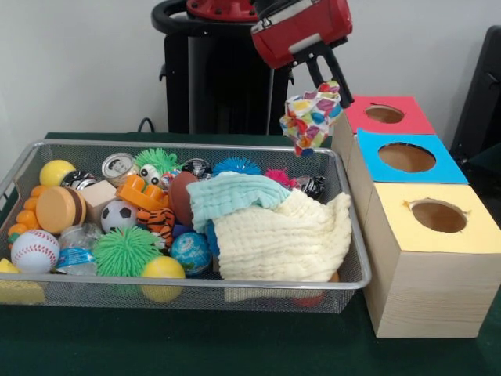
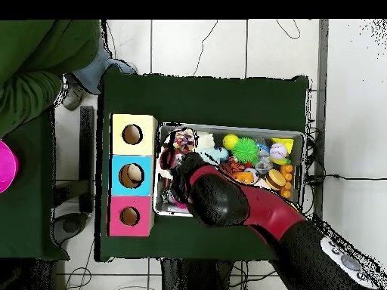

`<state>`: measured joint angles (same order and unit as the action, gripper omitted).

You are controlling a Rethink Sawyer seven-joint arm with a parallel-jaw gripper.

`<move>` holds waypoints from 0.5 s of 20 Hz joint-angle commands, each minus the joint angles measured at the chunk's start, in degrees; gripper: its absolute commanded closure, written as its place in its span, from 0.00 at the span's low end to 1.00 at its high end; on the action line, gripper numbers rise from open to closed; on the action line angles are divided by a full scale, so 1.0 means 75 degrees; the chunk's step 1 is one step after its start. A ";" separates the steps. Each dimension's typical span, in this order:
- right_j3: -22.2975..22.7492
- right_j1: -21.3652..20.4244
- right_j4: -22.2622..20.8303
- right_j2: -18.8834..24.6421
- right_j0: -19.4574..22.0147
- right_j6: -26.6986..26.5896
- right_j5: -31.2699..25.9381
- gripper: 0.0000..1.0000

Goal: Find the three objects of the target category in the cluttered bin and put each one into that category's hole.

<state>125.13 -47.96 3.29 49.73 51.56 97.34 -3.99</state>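
My hand [image 1: 327, 88] is clamped on a multicoloured patchwork cloth [image 1: 311, 117], hanging above the wire bin's [image 1: 235, 288] front corner, just beside the yellow-topped box. Open air lies above the blue hole [image 1: 406, 157] and yellow hole [image 1: 438, 215]. Dark green table [image 1: 196, 345] lies below.
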 commanded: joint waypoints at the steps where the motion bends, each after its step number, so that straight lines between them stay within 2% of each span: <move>1: -0.0547 0.0373 -0.0199 -0.0045 -0.0430 0.1043 0.0340 1.00; 10: -0.0394 0.0541 -0.0507 -0.0793 -0.1229 0.1198 0.1326 1.00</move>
<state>124.93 -46.14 2.43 48.14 44.45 97.34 0.11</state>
